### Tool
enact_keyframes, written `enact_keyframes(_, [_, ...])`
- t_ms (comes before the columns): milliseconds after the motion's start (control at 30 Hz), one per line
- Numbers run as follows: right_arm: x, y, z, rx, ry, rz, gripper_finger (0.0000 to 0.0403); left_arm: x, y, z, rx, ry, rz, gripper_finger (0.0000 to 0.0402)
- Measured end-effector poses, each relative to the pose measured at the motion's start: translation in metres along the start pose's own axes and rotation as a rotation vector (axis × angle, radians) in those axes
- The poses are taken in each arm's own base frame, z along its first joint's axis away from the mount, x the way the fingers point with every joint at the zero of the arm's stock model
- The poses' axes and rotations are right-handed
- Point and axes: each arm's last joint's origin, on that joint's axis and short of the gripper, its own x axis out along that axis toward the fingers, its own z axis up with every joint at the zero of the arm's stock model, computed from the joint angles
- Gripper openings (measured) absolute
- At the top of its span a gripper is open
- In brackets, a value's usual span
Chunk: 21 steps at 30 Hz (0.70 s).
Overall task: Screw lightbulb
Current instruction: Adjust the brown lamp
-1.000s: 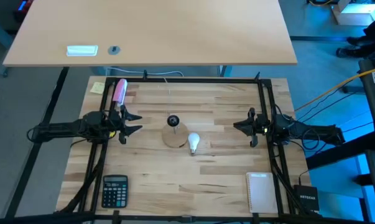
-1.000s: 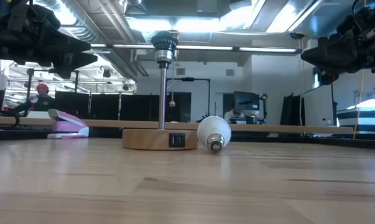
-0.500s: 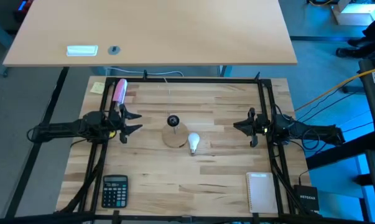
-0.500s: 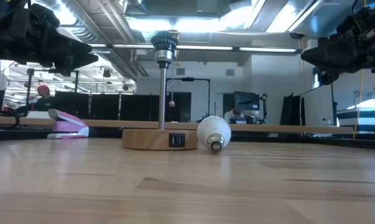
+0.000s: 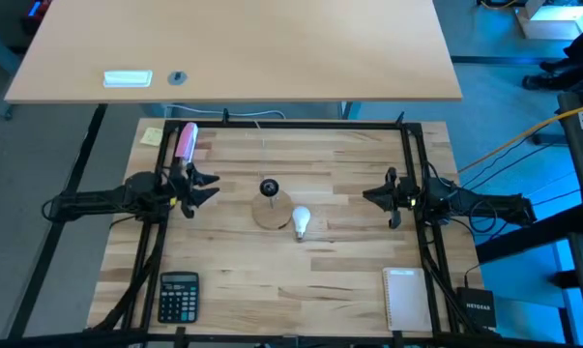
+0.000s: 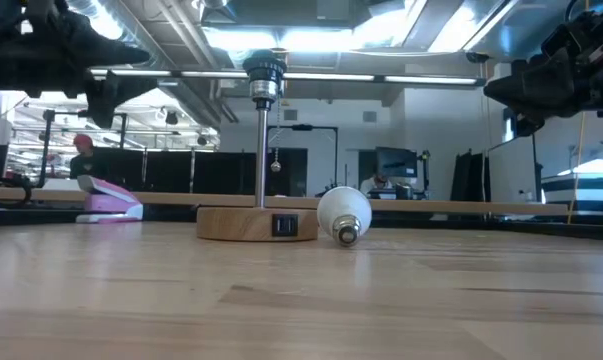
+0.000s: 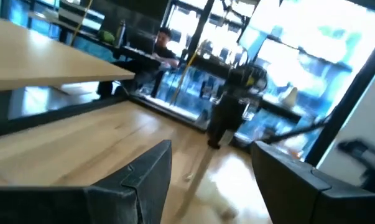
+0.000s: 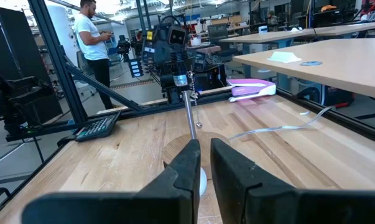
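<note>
The lightbulb (image 5: 301, 221) lies on its side on the counter (image 5: 349, 280), touching the round wooden lamp base (image 5: 268, 212). The left hand (image 5: 200, 188) hovers released, grasping nothing. The right hand (image 5: 373, 196) hovers clenched and empty across the counter.

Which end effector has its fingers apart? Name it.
The left end effector, beside the pink stapler: its fingers are spread. The right end effector is shut.
</note>
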Motion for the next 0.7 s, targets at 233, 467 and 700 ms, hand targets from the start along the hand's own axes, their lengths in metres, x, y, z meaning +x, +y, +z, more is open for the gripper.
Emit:
enact_keyframes(233, [0.0, 0.0, 0.0, 0.0, 0.0, 0.0, 0.0042, -0.001, -0.004, 0.011, -0.052, -0.116, -0.029, 0.021])
enact_keyframes(467, [0.0, 0.0, 0.0, 0.0, 0.0, 0.0, 0.0042, -0.002, -0.002, 0.017, -0.031, -0.214, 0.077, 0.021])
enact_keyframes(700, [0.0, 0.0, 0.0, 0.0, 0.0, 0.0, 0.0042, 0.001, -0.007, 0.02, -0.088, -0.223, -0.02, 0.021])
